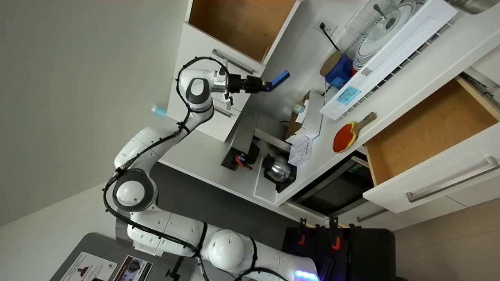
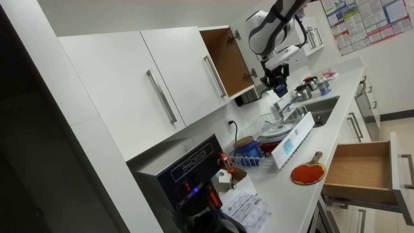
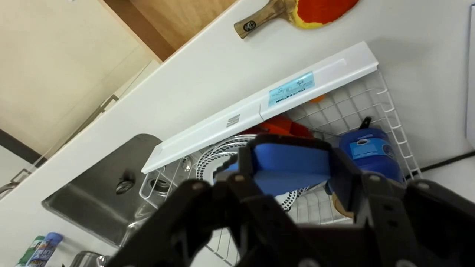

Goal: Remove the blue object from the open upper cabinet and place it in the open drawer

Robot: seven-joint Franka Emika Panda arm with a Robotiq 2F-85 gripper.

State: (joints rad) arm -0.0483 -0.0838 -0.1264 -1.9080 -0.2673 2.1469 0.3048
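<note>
My gripper [image 1: 268, 86] is shut on the blue object [image 1: 279, 80], a small mid-blue block-like piece. In the wrist view the blue object [image 3: 291, 167] sits between the two dark fingers [image 3: 293, 159], its faces angled. In an exterior view the gripper [image 2: 276, 79] points down with the blue object [image 2: 280, 90] at its tip, in the air above the dish rack. The upper cabinet [image 1: 240, 23] stands open, brown inside, beside the gripper; it also shows open [image 2: 224, 61]. The drawer [image 1: 433, 125] is pulled out below the counter, with bare light brown wood inside [image 2: 359, 170].
A white dish rack [image 3: 259, 107] with plates stands under the gripper. A darker blue container [image 2: 247, 150] is in it. A red paddle [image 2: 309, 173] lies on the counter between rack and drawer. A coffee machine [image 2: 194, 165], an opened box [image 1: 312, 113] and a sink [image 3: 111, 189] are nearby.
</note>
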